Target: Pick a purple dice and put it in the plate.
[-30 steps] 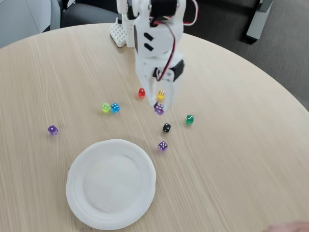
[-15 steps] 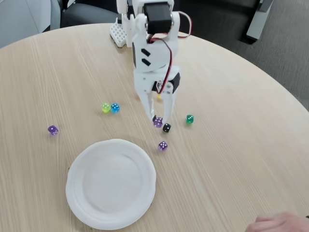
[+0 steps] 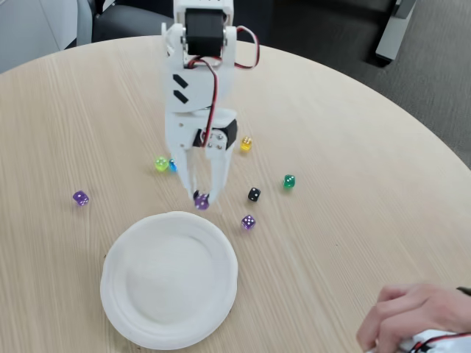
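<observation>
Gripper [image 3: 201, 197] of the white arm [image 3: 197, 88] points down in the fixed view, and its two fingers are closed on the purple dice [image 3: 201, 200], which sits between the fingertips just beyond the far rim of the plate [image 3: 169, 278]. The dice is lifted from the table [image 3: 353, 169]. The plate is white and round, and it lies near the lower edge of the picture; its inside is bare, so there is wide room on it. Right of the plate's far rim, close to it, lies a second purple dice [image 3: 249, 222]. Further from the plate on that side there is a black dice [image 3: 254, 194], then a green dice [image 3: 289, 181], and a yellow dice [image 3: 246, 144] still further back. These are apart from each other, with bare wood between them. Behind the plate, left of the gripper, a lime dice [image 3: 161, 164] lies with a blue dice [image 3: 172, 165] just beside it; the blue one is partly hidden by the arm. Left of the plate and well apart from it a third purple dice [image 3: 80, 198] lies alone. The strip of table between the gripper and the plate's rim is narrow and free. Right of the plate the table is open wood up to its curved edge. In the lower right corner, well apart from the plate, a person's hand [image 3: 412, 316] moves over the table.
</observation>
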### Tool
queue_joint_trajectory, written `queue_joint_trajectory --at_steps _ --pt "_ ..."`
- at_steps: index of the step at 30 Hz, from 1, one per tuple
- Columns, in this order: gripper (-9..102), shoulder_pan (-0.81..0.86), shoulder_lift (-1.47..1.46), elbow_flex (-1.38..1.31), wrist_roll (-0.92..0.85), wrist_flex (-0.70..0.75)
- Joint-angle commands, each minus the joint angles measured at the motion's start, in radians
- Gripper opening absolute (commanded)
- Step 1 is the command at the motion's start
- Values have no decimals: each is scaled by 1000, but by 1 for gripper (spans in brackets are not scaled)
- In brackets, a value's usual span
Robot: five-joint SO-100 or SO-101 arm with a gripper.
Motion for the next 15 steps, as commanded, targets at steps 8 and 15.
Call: queue_joint_trajectory --at_steps 8,15 --pt "0 14 15 94 -104 -204" --pt "0 14 -63 130 -187 -331"
